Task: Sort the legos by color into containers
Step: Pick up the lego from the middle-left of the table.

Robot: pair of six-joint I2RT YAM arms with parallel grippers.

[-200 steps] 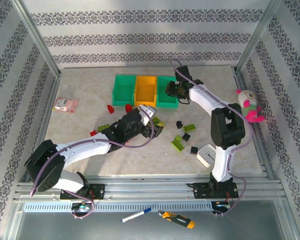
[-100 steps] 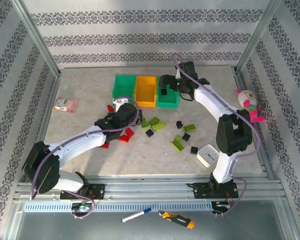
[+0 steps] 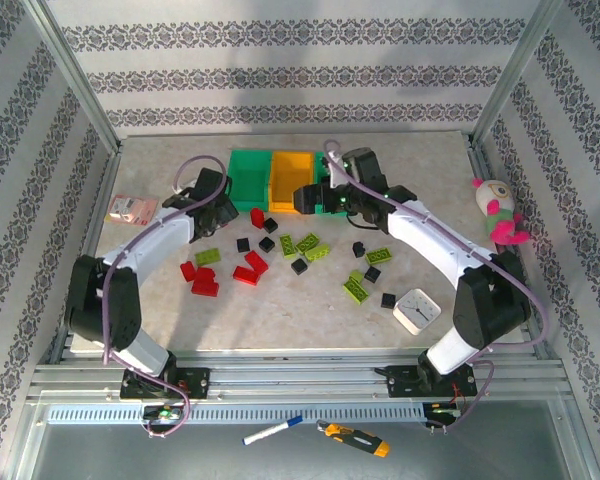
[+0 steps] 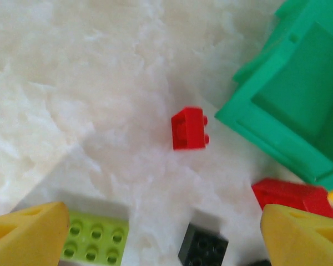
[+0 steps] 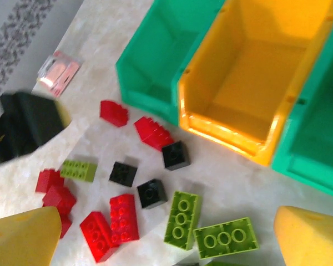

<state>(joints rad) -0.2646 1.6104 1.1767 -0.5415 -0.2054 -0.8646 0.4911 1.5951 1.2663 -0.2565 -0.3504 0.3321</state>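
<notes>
Left tool (image 4: 165,235) gapes beside green bin (image 4: 269,133) edge; right tool (image 5: 166,238) gapes, seemingly unobstructed.

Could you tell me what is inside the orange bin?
The orange bin shows a bare floor, nothing in it; the strip just behind its front lip is hidden.

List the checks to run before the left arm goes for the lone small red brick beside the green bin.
1. Left gripper jaws open, empty: ok.
2. Small red brick ahead of the jaws, nothing touching it: ok.
3. Left green bin close beside that brick, not touching it: ok.
4. Right gripper jaws open, empty: ok.
5. Which bin takes red: cannot tell.
</notes>
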